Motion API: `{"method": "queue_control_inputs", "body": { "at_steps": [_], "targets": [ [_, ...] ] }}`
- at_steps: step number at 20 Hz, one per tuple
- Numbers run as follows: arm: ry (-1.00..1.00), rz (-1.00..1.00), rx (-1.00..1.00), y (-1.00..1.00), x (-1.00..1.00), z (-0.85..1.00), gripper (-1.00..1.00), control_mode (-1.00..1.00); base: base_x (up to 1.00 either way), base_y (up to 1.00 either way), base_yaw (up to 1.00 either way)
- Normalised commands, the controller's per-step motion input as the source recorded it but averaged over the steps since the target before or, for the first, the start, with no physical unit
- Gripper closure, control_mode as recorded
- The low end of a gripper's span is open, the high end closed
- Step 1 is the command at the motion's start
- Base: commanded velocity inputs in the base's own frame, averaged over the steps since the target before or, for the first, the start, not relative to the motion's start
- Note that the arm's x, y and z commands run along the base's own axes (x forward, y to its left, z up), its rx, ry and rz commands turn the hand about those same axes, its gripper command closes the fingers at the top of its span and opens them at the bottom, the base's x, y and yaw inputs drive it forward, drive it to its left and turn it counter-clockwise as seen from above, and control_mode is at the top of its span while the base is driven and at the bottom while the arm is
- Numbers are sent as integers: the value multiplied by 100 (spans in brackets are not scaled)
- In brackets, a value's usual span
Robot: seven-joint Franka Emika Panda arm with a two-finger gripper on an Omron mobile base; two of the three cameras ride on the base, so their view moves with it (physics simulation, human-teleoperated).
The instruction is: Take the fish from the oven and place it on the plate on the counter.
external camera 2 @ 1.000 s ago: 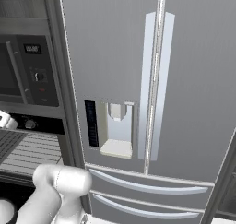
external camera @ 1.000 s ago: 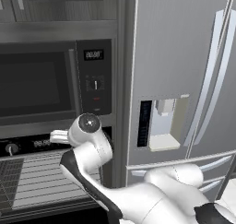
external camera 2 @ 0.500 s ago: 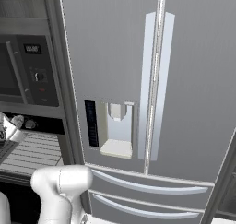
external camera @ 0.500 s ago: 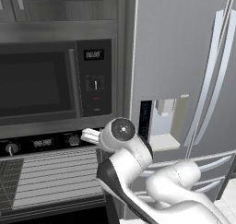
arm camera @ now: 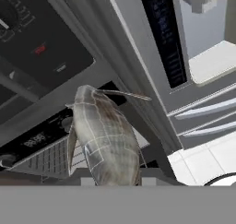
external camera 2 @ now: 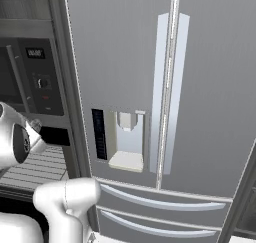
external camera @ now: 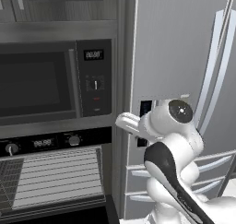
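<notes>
Step in hand: I am carrying the fish (arm camera: 105, 140) away from the oven (external camera: 55, 181) toward the plate, which I judge lies somewhere off to the side of the fridge (external camera 2: 165, 112).
Where the fish is: it is sitting in my gripper (arm camera: 113, 179), out of the oven and in the air, in front of the seam between the oven column and the fridge.
Jaws: narrow, and I am reading them as closed on the fish's lower body; the fingertips themselves are hidden behind it in the hand view.
Arm: the wrist is hovering just to the fridge side of the oven, level with the oven's control strip (external camera: 44, 142).
Fish axis: in the hand view its long axis is running up and slightly leftward from the gripper, nearly along the fingers.
Fish heading: the narrow end is pointing away from the hand, toward the microwave (external camera: 50, 82) above the oven; the broad end is down in the jaws. Which end is the head, I cannot tell.
Doing it well: I am wanting a slow, smooth swing clear of the fridge front, wrist steady, since the fish is sticking far out of the grip and could pivot or slip.
Oven: its rack (external camera: 57, 174) is showing, the door open.
</notes>
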Motion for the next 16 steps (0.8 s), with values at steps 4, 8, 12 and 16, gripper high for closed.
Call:
{"method": "queue_control_inputs", "body": {
  "at_steps": [4,8,12,16],
  "targets": [
    [17,23,-2,-57,0,77,100,-100,0,0,0],
    [19,37,-12,-46,8,18,100,-100,0,0,0],
    [3,36,-18,-48,1,-2,100,-100,0,0,0],
    [-8,27,-17,-50,-10,-19,100,-100,0,0,0]
  ]
}}
